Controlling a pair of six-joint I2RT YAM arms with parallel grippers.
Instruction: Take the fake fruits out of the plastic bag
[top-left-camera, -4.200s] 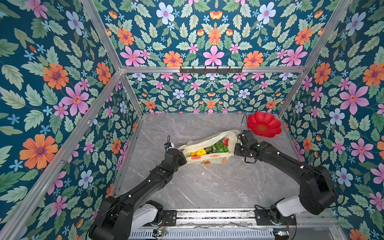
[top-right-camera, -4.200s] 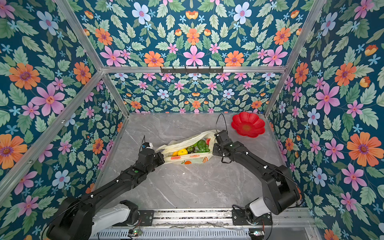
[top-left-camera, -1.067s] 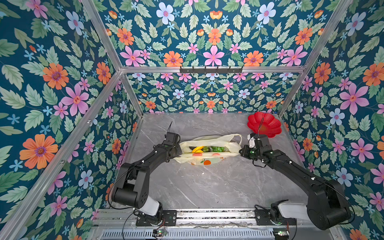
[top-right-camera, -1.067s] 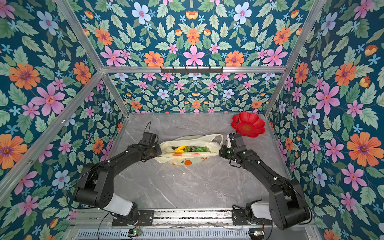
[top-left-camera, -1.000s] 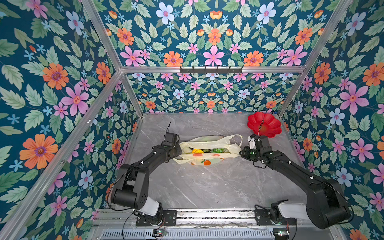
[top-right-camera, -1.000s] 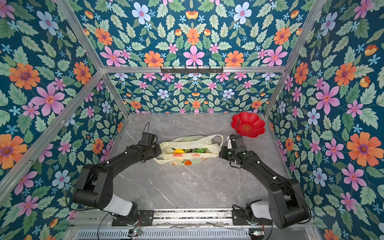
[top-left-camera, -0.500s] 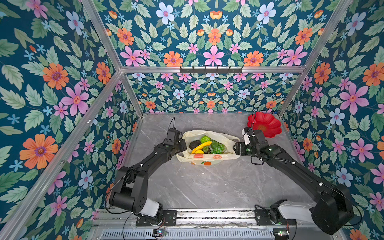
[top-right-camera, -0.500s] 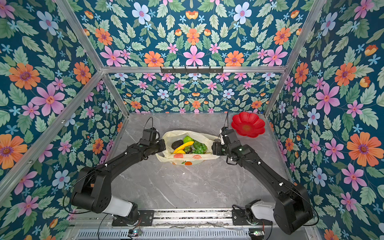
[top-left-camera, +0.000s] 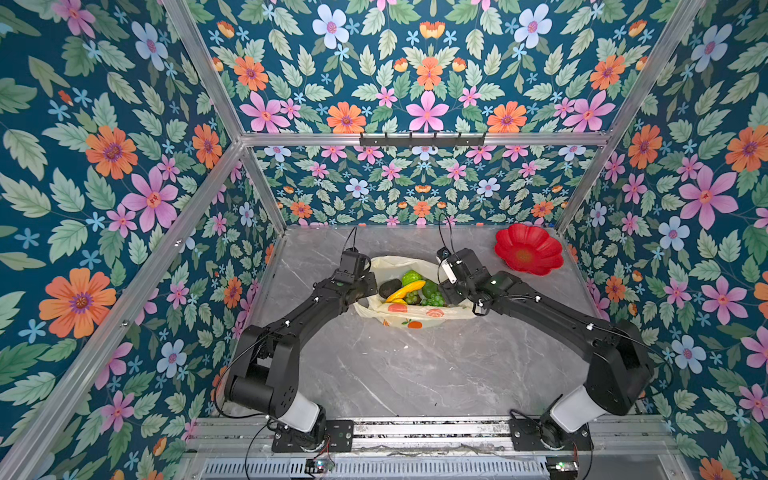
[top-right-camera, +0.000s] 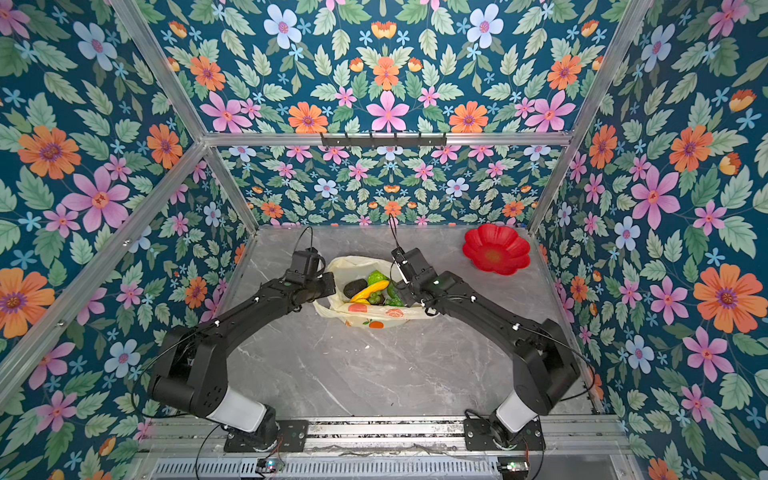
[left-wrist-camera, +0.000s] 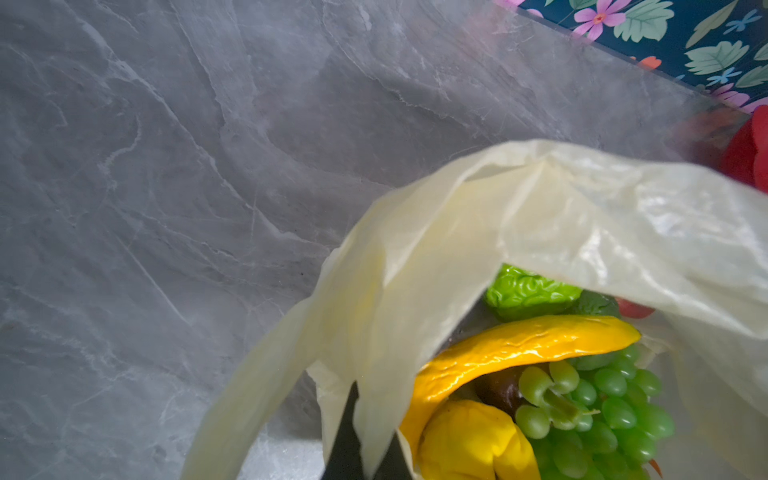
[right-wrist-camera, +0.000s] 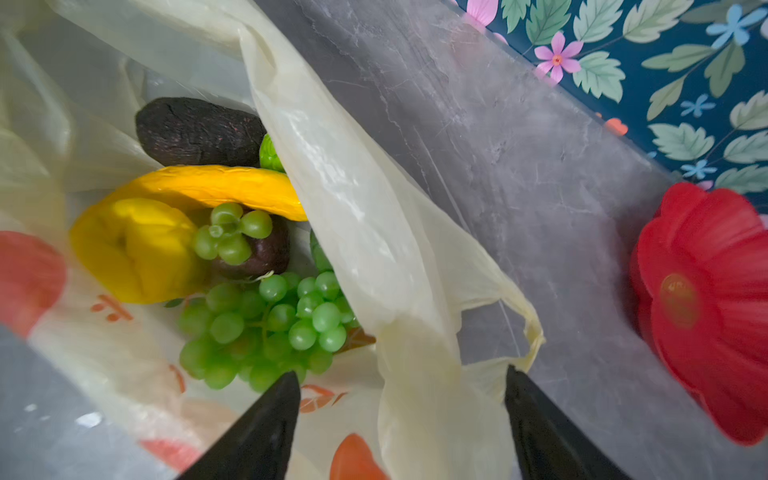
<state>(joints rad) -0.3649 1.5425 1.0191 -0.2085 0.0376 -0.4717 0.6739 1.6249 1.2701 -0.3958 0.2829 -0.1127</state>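
Note:
The cream-yellow plastic bag (top-left-camera: 415, 318) lies mid-table with its mouth wide, seen in both top views. Inside lie the fake fruits: a yellow banana (top-left-camera: 405, 290), a bumpy lime-green fruit (top-left-camera: 411, 276), a dark avocado (top-left-camera: 390, 287) and green grapes (top-left-camera: 432, 298). The right wrist view also shows a yellow bell pepper. My left gripper (left-wrist-camera: 365, 453) is shut on the bag's left handle edge and holds it up. At the bag's right side my right gripper (right-wrist-camera: 403, 382) is open, its fingers either side of the slack right handle (right-wrist-camera: 419, 374).
A glossy red flower-shaped plate (top-left-camera: 528, 249) sits at the back right of the grey marble table (top-left-camera: 415, 374), close behind my right arm. Floral walls enclose the table on three sides.
My right gripper has opened and let go of the bag's right handle, and moved left toward the bag. The bag, earlier stretched flat between both grippers, now gapes and shows the fruits.

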